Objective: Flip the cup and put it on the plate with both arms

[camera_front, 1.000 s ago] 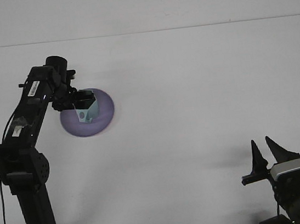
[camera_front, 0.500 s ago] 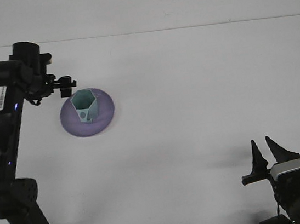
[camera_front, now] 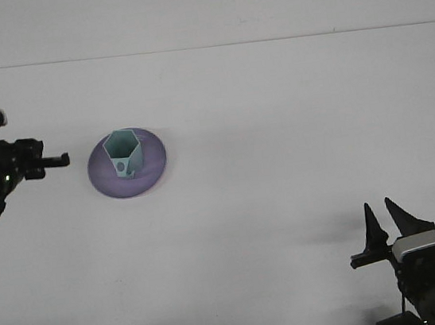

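Standing mouth-up in front view, teal cup [camera_front: 123,153] sat on purple plate [camera_front: 154,164], left-centre of white tabletop [camera_front: 278,138]. Left tool [camera_front: 55,160] raised high, left of plate in view, apart from it, fingers edge-on — can't tell its state. Right tool [camera_front: 389,220] parked w/ fingers partly open, empty. Cup prob. light, stiff, slick; grip across facets near rim

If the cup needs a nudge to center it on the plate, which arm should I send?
Left. Its tool is raised high, to the left in view of the plate holding the upright cup; the right tool is far off at the table's near edge.
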Robot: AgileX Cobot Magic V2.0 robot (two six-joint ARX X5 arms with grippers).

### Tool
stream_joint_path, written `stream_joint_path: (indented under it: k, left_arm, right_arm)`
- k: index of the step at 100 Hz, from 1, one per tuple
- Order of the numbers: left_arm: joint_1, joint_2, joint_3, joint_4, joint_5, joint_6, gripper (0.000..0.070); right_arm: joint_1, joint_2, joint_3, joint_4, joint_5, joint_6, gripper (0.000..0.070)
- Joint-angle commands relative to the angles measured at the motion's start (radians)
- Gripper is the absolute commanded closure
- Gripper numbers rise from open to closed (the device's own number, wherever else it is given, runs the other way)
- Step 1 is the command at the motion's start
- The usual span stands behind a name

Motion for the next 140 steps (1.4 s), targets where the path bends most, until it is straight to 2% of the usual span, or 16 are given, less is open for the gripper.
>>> stream_joint_path:
  k: [1,6,17,31,51,62,140]
  left_arm:
    - [0.002,-0.079,-0.159,0.089,0.002,0.021,0.0687]
    - [0.002,-0.184,-0.328,0.207,0.002,0.021,0.0687]
    - [0.001,-0.383,-0.653,0.451,0.004,0.015,0.0687]
    - [-0.011,-0.635,-1.046,0.741,0.041,-0.003,0.0687]
    - [-0.025,-0.895,-1.354,0.924,0.04,-0.046,0.0687]
    - [-0.025,-0.963,-1.39,0.938,0.034,-0.082,0.0687]
    - [-0.025,-0.996,-1.389,0.969,0.032,-0.081,0.0686]
  right_arm:
    - [0.001,0.002,0.007,0.011,0.004,0.019,0.0559]
    - [0.001,0.002,0.007,0.011,0.004,0.019,0.07]
    - [0.001,0.002,0.006,0.019,0.04,0.021,0.07]
    - [0.001,0.002,-0.004,0.047,0.077,0.016,0.07]
    - [0.001,0.002,-0.024,0.09,0.082,-0.003,0.07]
    - [0.001,0.002,-0.024,0.093,0.083,-0.003,0.07]
    - [0.001,0.0,-0.023,0.083,0.083,-0.003,0.07]
